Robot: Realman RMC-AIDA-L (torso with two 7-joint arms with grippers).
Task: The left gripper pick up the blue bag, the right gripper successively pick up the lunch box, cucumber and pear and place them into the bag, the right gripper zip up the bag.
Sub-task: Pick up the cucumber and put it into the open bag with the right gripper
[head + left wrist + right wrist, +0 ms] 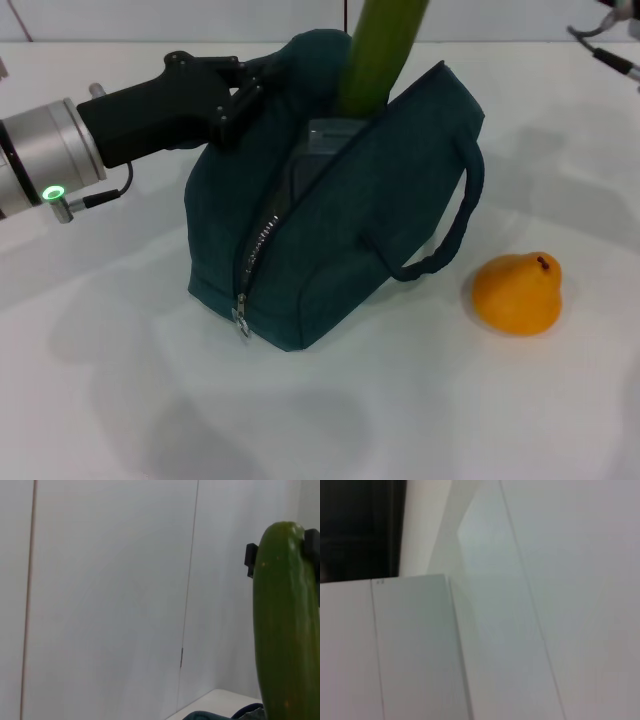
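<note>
A white table (330, 420) fills the head view, and a pale panelled wall (110, 595) is seen behind it in the left wrist view. The right wrist view shows only light wall panels and a dark opening at one corner.

The bag (340, 220) stands on the table near the middle, its zipper open along the top and the pull hanging at the near end. One loop handle droops over the side facing the pear (518, 293), which lies on the table to the right of the bag, apart from it. Inside the open mouth a grey-clear edge of the lunch box (322, 140) can be made out.

The cucumber (382, 50) is held upright, its lower end inside the bag mouth and its upper end cut off by the frame. In the left wrist view black fingers are seen on both sides of its top, so the right gripper (282, 555) is closed on it.

The left gripper (245, 90) is clamped on the bag's far upper left edge, holding the fabric up.
</note>
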